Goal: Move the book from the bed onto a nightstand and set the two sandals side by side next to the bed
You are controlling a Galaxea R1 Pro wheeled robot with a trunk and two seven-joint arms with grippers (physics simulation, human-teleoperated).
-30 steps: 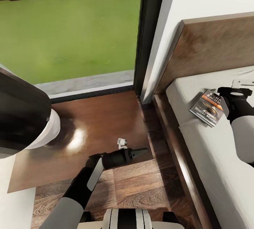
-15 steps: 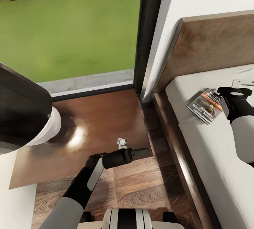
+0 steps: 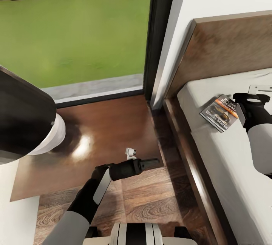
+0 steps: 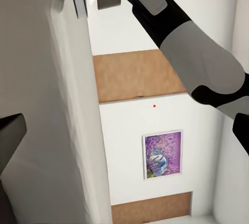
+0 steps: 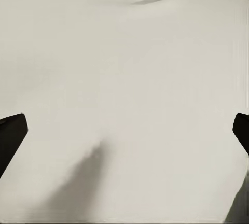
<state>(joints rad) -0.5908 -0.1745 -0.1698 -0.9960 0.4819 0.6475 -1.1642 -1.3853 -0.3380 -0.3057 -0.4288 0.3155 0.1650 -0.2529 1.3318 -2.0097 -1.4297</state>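
Here, thin glossy book (image 3: 220, 113) lies flat on smooth off-white mattress (image 3: 226, 162).

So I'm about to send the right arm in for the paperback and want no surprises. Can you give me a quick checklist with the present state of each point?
1. Dark paperback book with orange lettering lies flat on the off-white mattress of the dark wood bed: ok.
2. Right tool open, fingers wide apart: ok.
3. Right tool lined up over the book: not ok; its wrist view shows bare mattress.
4. Glossy dark brown nightstand top has free space: ok.
5. Left tool hangs apart from the book: ok.
6. Left tool open or shut: cannot tell.
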